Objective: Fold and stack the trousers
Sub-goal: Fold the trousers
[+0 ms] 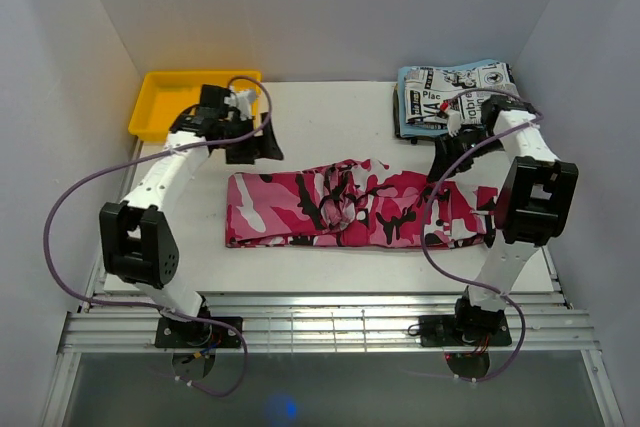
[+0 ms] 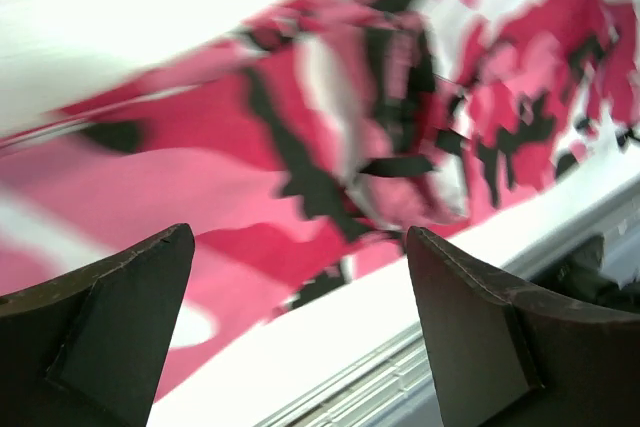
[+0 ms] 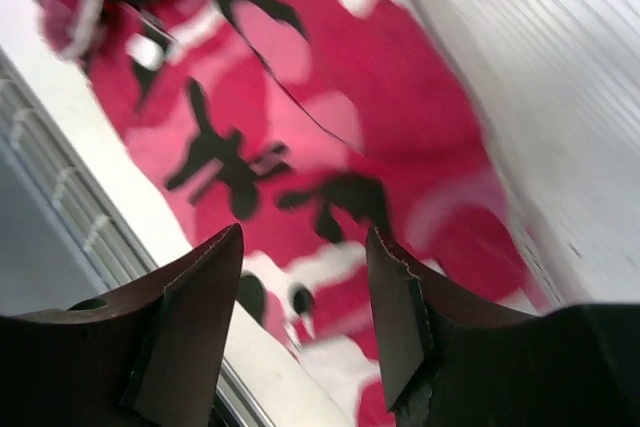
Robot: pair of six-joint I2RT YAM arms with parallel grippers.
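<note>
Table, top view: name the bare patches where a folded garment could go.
Free: the far middle of the table, between the yellow tray and the newspaper-print stack, beyond the trousers; also a narrow strip between the trousers and the near edge. Crowded: the right far corner, where the stack and the right arm sit.

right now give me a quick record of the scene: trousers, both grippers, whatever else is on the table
trousers: one long strip lying across the table, bunched in the middle
left gripper: open, holding nothing, by the strip's left end
right gripper: open, holding nothing, over the strip's right end
far left corner: yellow tray
far right corner: newspaper-print garment folded on a light blue cloth
task stage: trousers not yet folded short or stacked
</note>
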